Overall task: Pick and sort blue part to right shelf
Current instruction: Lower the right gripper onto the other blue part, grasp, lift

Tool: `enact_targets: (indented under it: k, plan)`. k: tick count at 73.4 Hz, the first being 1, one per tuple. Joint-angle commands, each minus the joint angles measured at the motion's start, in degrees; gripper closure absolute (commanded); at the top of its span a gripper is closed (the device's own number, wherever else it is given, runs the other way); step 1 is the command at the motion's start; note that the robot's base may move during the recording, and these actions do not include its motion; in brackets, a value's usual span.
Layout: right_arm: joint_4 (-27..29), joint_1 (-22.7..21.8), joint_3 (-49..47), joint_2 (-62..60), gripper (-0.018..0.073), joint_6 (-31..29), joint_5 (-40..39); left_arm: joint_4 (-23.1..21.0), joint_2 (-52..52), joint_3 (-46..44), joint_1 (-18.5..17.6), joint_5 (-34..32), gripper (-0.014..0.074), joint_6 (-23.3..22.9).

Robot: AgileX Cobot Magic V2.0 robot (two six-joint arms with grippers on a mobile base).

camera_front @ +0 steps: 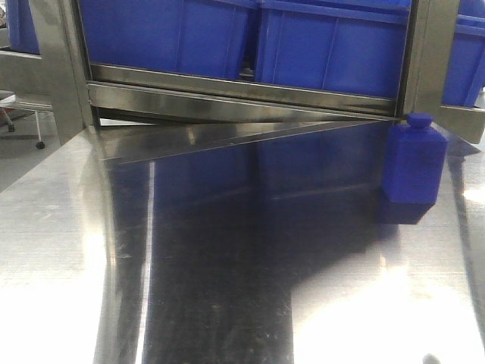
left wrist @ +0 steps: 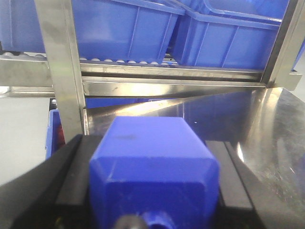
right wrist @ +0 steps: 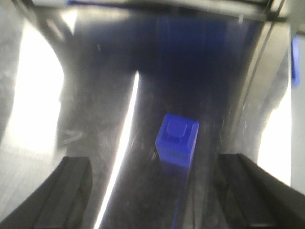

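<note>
In the left wrist view my left gripper [left wrist: 147,141] is shut on the blue part [left wrist: 152,162], a squat solid-blue block with bevelled corners and a small nub facing the camera. It is held in front of the right shelf [left wrist: 171,88], well short of its steel front rail. A taller blue bottle-shaped block [camera_front: 411,167] with a larger cap stands on the steel table [camera_front: 227,288] at the right. The right wrist view shows this block from above [right wrist: 177,138]. My right gripper [right wrist: 155,162] is open above the table, the block just ahead of its gap. Neither gripper shows in the front view.
Large blue crates [camera_front: 167,34] sit on the shelf's roller tracks behind the rail [camera_front: 242,102]; they also show in the left wrist view [left wrist: 119,28]. Steel uprights [left wrist: 62,71] frame the rack. The table's left edge [camera_front: 45,182] drops to the floor.
</note>
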Motion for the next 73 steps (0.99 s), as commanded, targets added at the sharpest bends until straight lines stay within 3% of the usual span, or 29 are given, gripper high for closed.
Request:
enact_targets:
  k: [1, 9, 20, 38, 63, 73]
  plan:
    - [0.15, -0.61, -9.04, 5.39, -0.0045, 1.19, 5.23, 0.42, 0.0, -1.72, -0.38, -5.49, 0.0355, 0.04]
    - [0.15, -0.81, -16.92, 13.91, -0.0045, 2.46, 13.15, 0.42, 0.0, -1.72, -0.38, -5.49, 0.0355, 0.04]
    - [0.01, -0.81, -22.82, 23.17, -0.0045, 2.93, 18.11, 0.42, 0.0, -1.72, -0.38, -5.49, 0.0355, 0.04]
    - [-4.64, -0.81, -23.95, 35.02, -0.0045, 8.03, 16.72, 0.42, 0.0, -1.72, -0.38, -5.49, 0.0355, 0.04]
    - [-4.14, -0.71, -23.95, 45.22, -0.0042, 8.03, 13.15, 0.42, 0.0, -1.72, -0.38, -5.49, 0.0355, 0.04]
    - [-4.14, -0.71, -23.95, 45.79, 0.0081, 8.03, 12.9, 0.42, 0.0, -1.72, -0.38, -5.49, 0.0355, 0.04]
